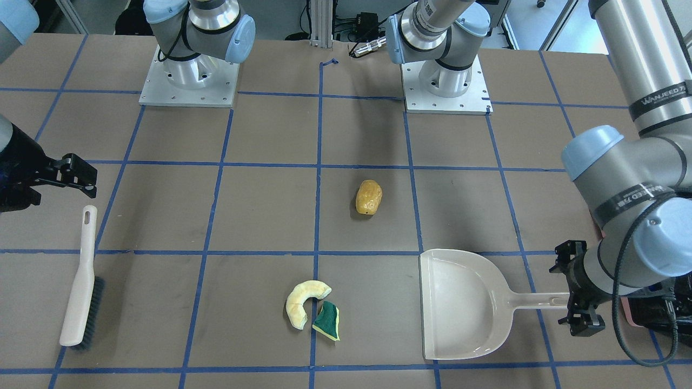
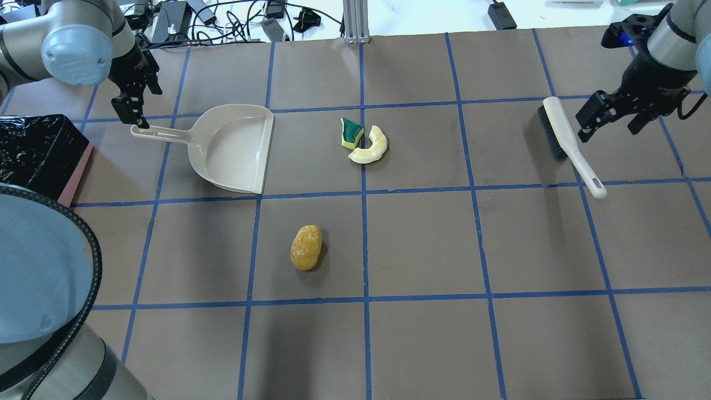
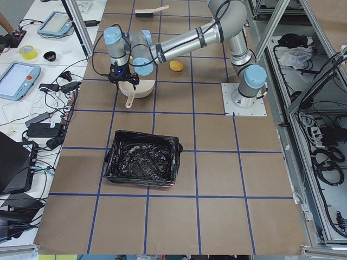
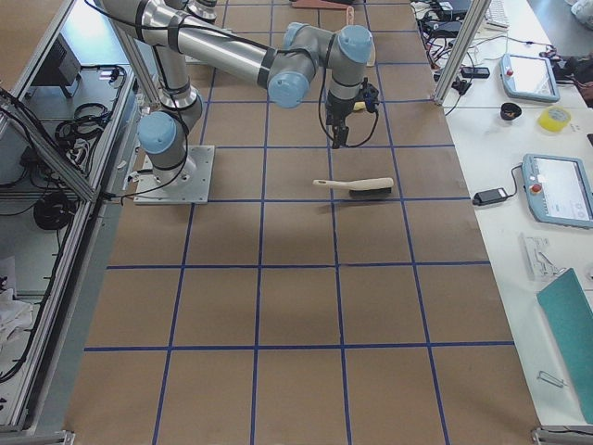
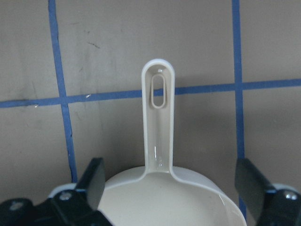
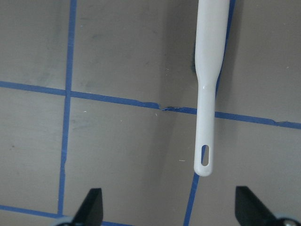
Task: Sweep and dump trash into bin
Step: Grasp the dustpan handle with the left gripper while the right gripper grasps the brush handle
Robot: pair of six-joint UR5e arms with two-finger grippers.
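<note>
Both tools wide, holding nothing: left tool (image 2: 133,115) sits over the dustpan (image 2: 233,150) handle tip, right tool (image 2: 608,125) over the brush (image 2: 566,141) handle. Trash: crescent (image 2: 371,149) and sponge wedge (image 2: 350,133) between the tools, side by side; amber oval (image 2: 306,247) alone on desk (image 2: 422,239). Black-lined bin (image 2: 33,147) beside left tool.

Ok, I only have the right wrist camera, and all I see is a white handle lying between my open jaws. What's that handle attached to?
Observer: A brush, lying flat, dark bristles at its far end.
Operator: Where's the trash from there?
Observer: Toward the robot's left: a yellow crescent right beside a green sponge wedge, and an amber oval apart, nearer the robot's base.
Operator: What's the left arm doing?
Observer: The left gripper hangs over the dustpan handle, jaws open on either side of it.
</note>
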